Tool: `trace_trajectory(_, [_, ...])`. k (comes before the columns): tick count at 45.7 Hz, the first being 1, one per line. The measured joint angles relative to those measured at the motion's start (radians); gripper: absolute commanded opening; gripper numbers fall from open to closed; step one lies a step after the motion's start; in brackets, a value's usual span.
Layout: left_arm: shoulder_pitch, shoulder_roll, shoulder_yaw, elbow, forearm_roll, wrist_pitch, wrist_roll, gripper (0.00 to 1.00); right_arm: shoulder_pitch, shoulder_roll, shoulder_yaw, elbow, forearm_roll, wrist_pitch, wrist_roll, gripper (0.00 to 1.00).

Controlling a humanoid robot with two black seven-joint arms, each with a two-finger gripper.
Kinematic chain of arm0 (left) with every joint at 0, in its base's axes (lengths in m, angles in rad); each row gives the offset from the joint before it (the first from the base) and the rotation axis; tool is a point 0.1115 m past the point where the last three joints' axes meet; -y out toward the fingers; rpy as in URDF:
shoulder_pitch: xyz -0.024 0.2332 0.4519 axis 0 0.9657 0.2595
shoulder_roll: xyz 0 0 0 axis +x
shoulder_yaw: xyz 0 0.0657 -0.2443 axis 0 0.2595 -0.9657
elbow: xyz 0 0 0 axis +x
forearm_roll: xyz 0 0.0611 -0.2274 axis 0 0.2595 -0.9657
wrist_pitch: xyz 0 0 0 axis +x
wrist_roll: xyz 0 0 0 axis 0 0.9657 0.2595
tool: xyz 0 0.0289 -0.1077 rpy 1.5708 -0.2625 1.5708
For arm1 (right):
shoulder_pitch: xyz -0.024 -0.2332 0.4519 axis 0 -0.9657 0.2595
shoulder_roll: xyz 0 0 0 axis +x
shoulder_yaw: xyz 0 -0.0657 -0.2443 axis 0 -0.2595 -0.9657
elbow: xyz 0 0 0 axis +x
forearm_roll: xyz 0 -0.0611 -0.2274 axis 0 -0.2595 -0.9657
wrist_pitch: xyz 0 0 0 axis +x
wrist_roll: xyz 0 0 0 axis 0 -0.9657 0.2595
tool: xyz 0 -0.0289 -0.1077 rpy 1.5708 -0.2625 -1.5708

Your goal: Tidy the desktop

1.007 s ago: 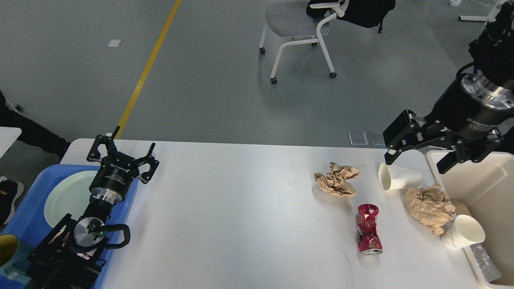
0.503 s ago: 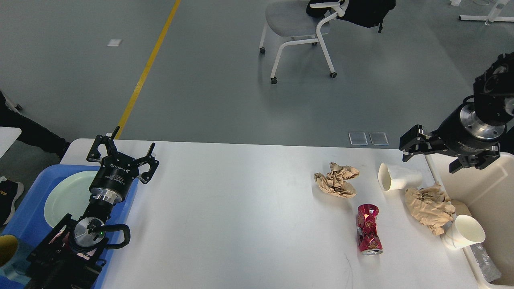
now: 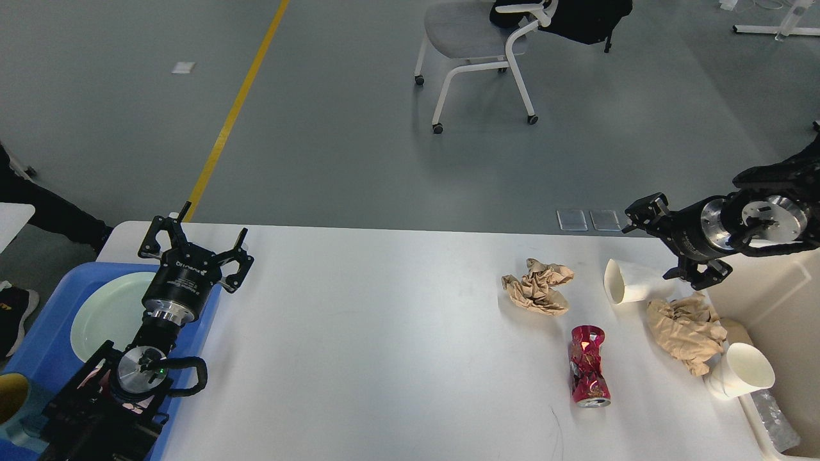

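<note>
The white desktop (image 3: 384, 320) carries litter on its right half: a crumpled brown paper (image 3: 537, 288), a crushed red can (image 3: 588, 374), a white paper cup lying on its side (image 3: 634, 283), a second brown paper wad (image 3: 685, 330) and another paper cup (image 3: 737, 371) leaning at the bin's edge. My right gripper (image 3: 648, 245) is open, empty, high over the table just behind the lying cup. At the table's left end, my left gripper (image 3: 208, 227) is open and empty by the blue tray's far corner.
A cream-white bin (image 3: 785, 301) stands at the right edge with clear plastic inside. The blue tray (image 3: 45, 339) on the left holds a pale green plate (image 3: 106, 314). An office chair (image 3: 474, 38) stands on the floor beyond the table.
My right gripper has come down from above the bin and turned toward the lying paper cup, staying open. The left arm and all litter have not moved.
</note>
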Motion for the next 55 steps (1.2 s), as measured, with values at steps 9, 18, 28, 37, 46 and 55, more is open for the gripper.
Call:
trace_trajectory(9, [0.0,0.0,0.0,0.0,0.0,0.0,0.0,0.96,-0.137,0.006,0.122,-0.117,0.013,-0.001,-0.001,1.0])
trace_trajectory(18, [0.0,0.0,0.0,0.0,0.0,0.0,0.0,0.96,-0.226,0.03,0.151,-0.204,0.017,-0.002,-0.005,1.0])
trace_trajectory(28, [0.0,0.0,0.0,0.0,0.0,0.0,0.0,0.96,-0.256,0.025,0.175,-0.214,0.21,-0.003,-0.076,0.9])
trace_trajectory(37, [0.0,0.0,0.0,0.0,0.0,0.0,0.0,0.96,-0.237,0.013,0.156,-0.207,0.286,-0.004,-0.085,0.99])
trace_trajectory(46, [0.0,0.0,0.0,0.0,0.0,0.0,0.0,0.96,-0.182,0.041,0.126,-0.19,-0.139,0.012,-0.079,1.0])
trace_trajectory(55, [0.0,0.0,0.0,0.0,0.0,0.0,0.0,0.96,-0.175,0.053,0.118,-0.185,-0.525,0.014,-0.07,1.0])
